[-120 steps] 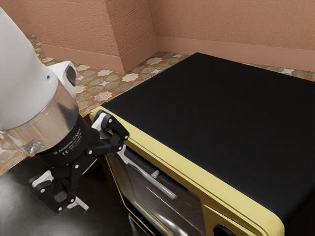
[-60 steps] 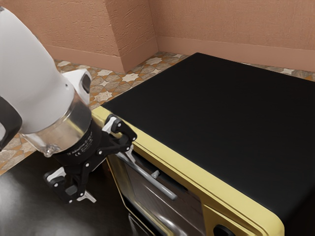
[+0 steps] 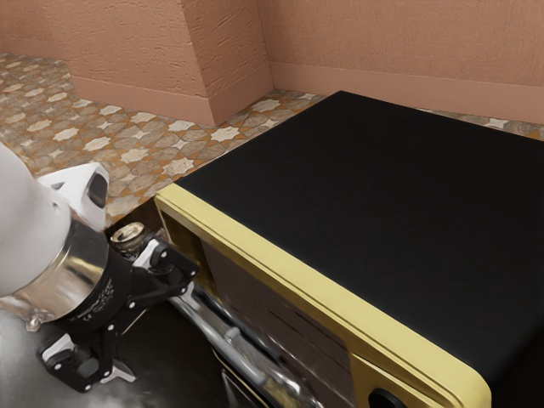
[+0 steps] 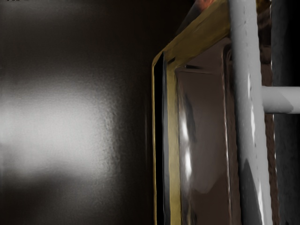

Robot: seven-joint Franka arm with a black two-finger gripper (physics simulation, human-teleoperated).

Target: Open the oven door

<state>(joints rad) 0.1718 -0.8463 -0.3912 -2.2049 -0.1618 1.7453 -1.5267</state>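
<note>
Your white, rounded arm [image 3: 25,229] enters at the exterior view's left, low in front of the oven, a boxy appliance with a flat black top [image 3: 365,204] and a pale yellow front frame [image 3: 280,272]. Its hand slants down toward the oven front. The black two-finger gripper [image 3: 155,333] has its fingers spread wide with nothing clasped between them; one finger stands higher, beside the end of the long grey cylindrical handle [image 4: 248,103], the other lower, over the glossy black tabletop [image 3: 161,374] before the oven. Whether the higher finger touches the handle, you cannot tell. The oven door with its brownish glass pane [image 4: 201,117] stands partly open at the oven's front, its upper edge tilted outward. In the wrist view, you see the handle running along the door, joined by a short grey post [image 4: 280,99]. A round black knob [image 3: 387,398] sits on the oven front, beside the doorway.
</note>
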